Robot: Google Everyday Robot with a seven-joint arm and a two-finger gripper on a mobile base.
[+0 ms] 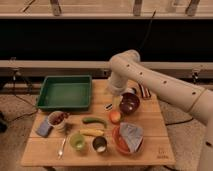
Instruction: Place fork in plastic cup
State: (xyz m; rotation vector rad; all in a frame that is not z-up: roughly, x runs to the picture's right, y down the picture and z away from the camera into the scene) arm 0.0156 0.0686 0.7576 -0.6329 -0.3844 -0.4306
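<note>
The fork is slim and pale and lies on the wooden table near its front left edge. The light-green plastic cup stands just right of the fork, upright. My arm reaches in from the right. My gripper hangs at its end over the back middle of the table, between the green tray and the dark bowl, far behind the fork and the cup. Nothing shows in it.
A green tray sits back left. A dark bowl with a dark-handled utensil, a peach, a cucumber, a banana, a dark cup, a white cup with red contents, and a red plate with cloth crowd the table.
</note>
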